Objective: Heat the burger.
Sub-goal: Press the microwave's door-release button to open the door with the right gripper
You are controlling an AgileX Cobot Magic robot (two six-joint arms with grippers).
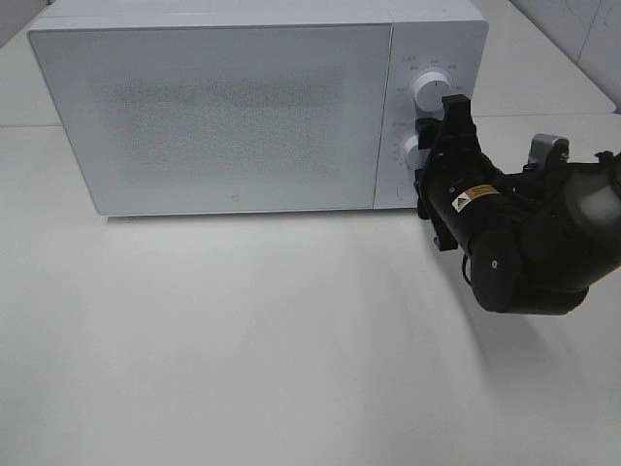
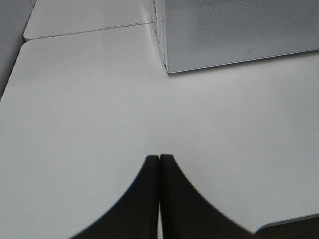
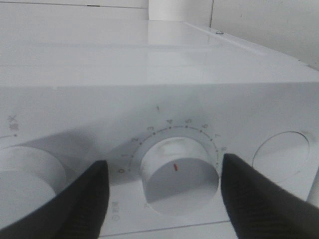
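One microwave [image 1: 233, 107], shut; two dials [image 1: 431, 89] on its front; two pincers; burger not visible in any view, so I cannot tell where it sits; right arm [image 1: 524, 243] reaches across to the dials; right pincer [image 3: 164, 162] open, fingers [image 3: 84, 199] flanking the numbered dial [image 3: 177, 181], contact unclear; left pincer [image 2: 159, 158] closed, holding nothing, above the worktop [image 1: 243, 340].

With the right pincer [image 3: 162, 168] spread wide, the left pincer [image 2: 159, 167] looks pressed together.
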